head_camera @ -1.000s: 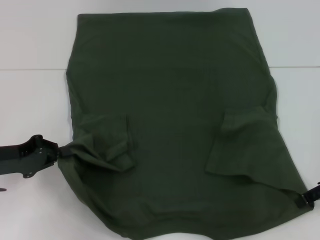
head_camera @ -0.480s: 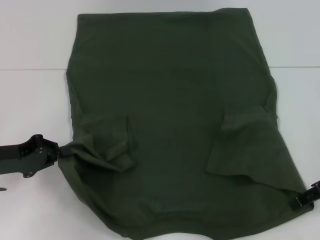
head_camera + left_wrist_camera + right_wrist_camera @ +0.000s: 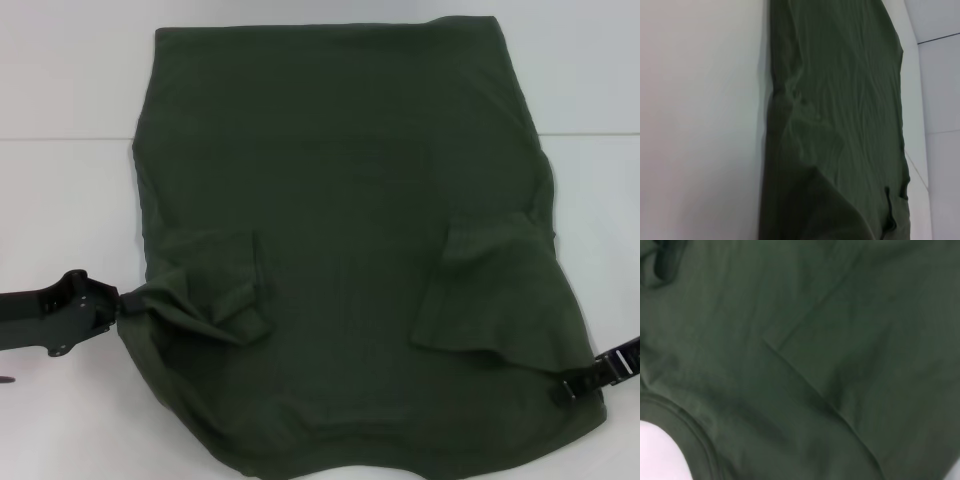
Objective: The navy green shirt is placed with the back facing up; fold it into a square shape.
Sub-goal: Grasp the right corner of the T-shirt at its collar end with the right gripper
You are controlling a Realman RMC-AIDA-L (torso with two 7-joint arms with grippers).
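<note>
Right gripper (image 3: 578, 384) has crept inward, pinching shirt (image 3: 340, 200) edge | left gripper (image 3: 118, 305) pinching bunched sleeve | risk: uneven pull skews the fold.

The navy green shirt (image 3: 840, 125) lies wrinkled on the white table (image 3: 700, 125).

Looks like robot test room or lab, not home. Plain white table (image 3: 70, 80) fills view, thin dark seam line across it. No dishes, toys or house things on it. Only one green shirt (image 3: 340, 200) spread flat on top. Black robot arms reach in from both sides: left gripper (image 3: 118, 303) at one shirt edge, right gripper (image 3: 572, 386) at other. Room beyond table not in view.
</note>
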